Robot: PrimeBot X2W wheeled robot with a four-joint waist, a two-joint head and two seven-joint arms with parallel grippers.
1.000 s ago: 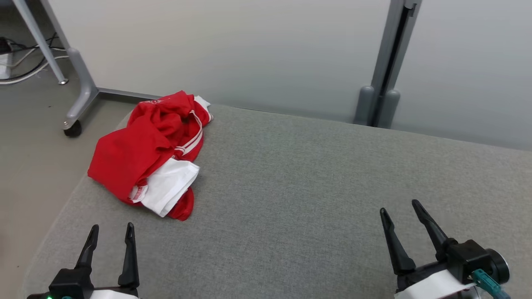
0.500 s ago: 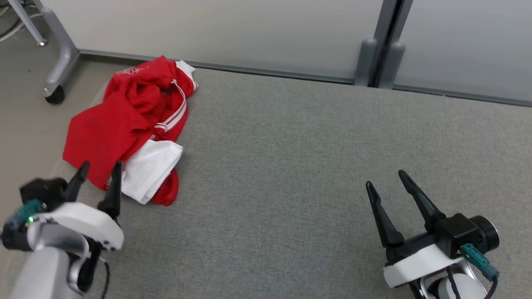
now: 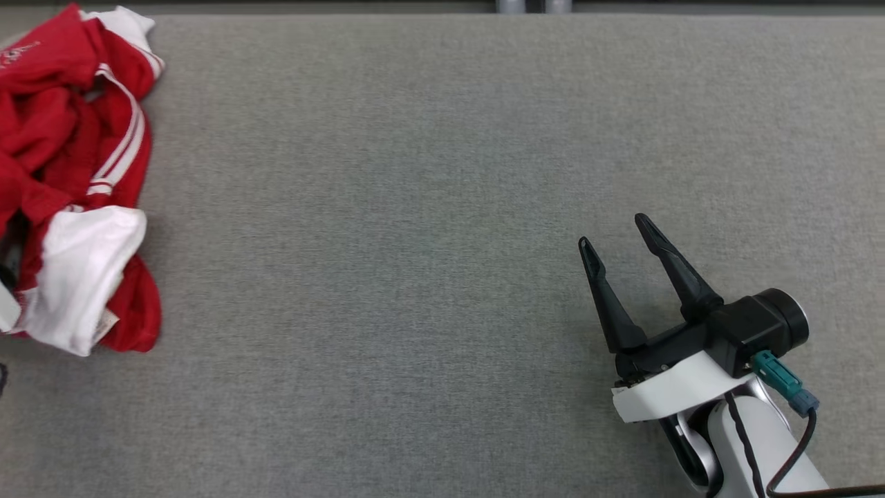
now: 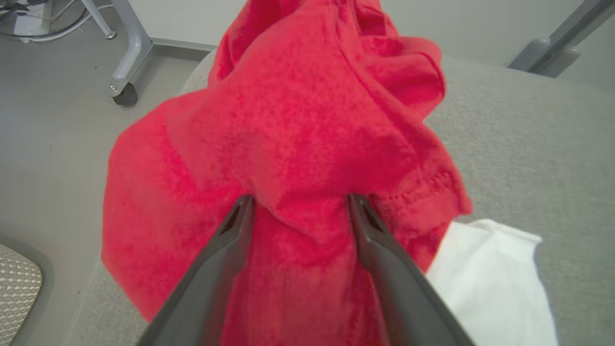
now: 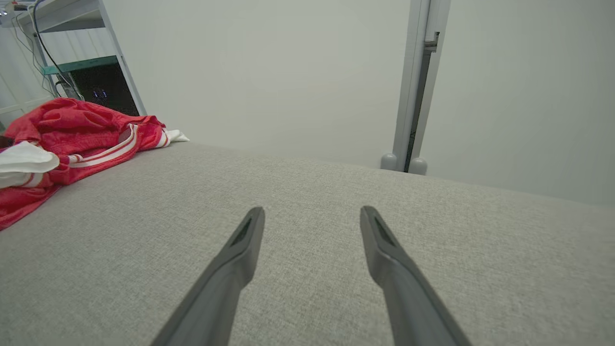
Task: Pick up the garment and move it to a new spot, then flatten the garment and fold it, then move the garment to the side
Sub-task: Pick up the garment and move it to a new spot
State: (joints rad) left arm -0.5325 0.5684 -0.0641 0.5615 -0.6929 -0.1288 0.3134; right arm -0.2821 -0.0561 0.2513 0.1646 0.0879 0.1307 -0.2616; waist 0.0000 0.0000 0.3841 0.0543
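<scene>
Lying in a red-and-white heap, the garment [image 3: 48, 131] sits at the left end of the table [image 3: 415, 207], its length running from the far edge toward the robot, white part nearest. The left tool [image 4: 298, 199] is pushed into it: fingers [image 4: 226, 250] spread, a ridge of red cloth bunched between them, not yet pinched. The right tool [image 3: 614, 230], spread and empty, sits well apart to the right, so the grab looks like the left arm's job.
</scene>
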